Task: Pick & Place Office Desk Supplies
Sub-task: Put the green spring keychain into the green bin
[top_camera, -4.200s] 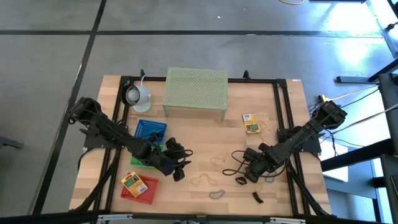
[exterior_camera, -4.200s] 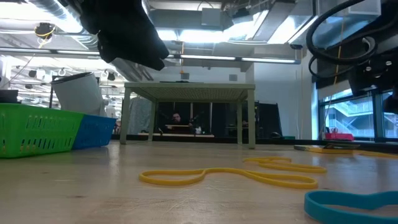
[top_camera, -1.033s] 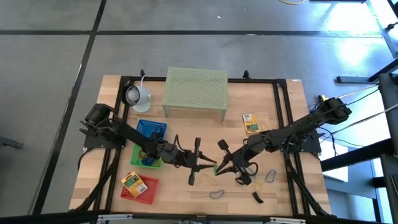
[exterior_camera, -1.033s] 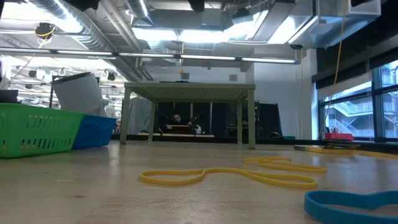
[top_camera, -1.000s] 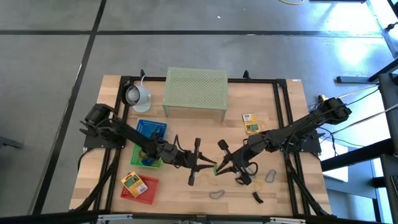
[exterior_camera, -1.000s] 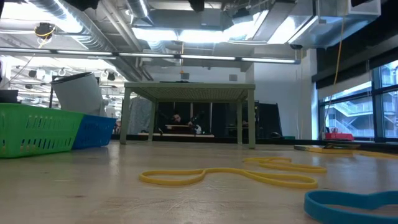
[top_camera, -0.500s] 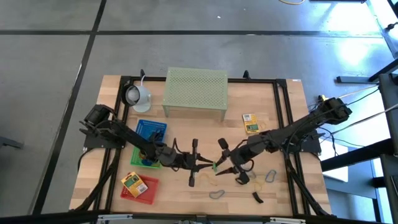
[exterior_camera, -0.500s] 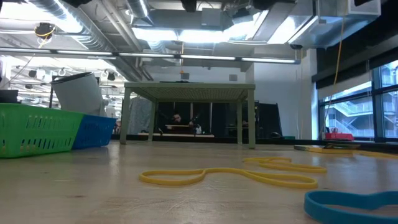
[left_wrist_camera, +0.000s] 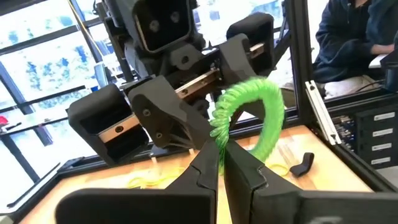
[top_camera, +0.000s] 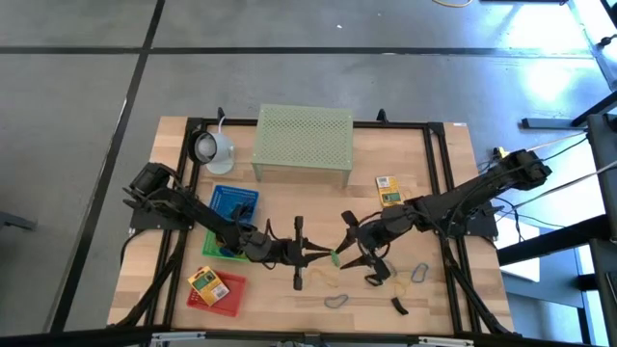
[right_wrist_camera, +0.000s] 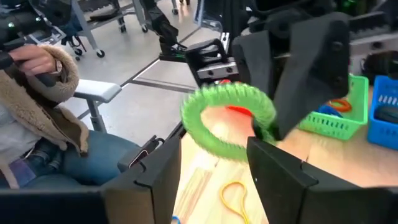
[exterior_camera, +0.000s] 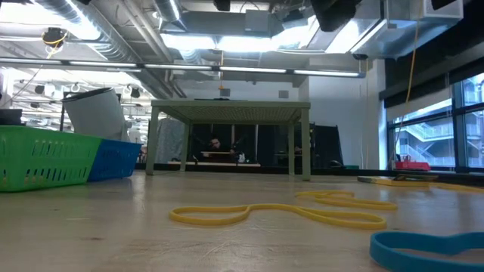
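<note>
While my left gripper (left_wrist_camera: pixel 219 163) pinches the green loop (left_wrist_camera: pixel 249 115) w/ fingers pressed tight on its rim, the loop hangs in the air above the table (top_camera: pixel 289 202), just right of the green basket (top_camera: pixel 224 247) and well in front of the mesh stand (top_camera: pixel 302 143). My right gripper (right_wrist_camera: pixel 211 155) sits just beyond the loop, on the far side from the basket, fingers spread and clear of it, so the hand-off looks done on my side.

To do this step well, imo: back the right arm off straight first, w/o brushing the loop, then swing the left toward the green basket. Keep the pinch firm; a thin loop can twist or slip out. Stay high enough to clear the basket wall and the yellow loops (exterior_camera: pixel 280 214) lying on the wood. Release only once the loop is over the basket.
</note>
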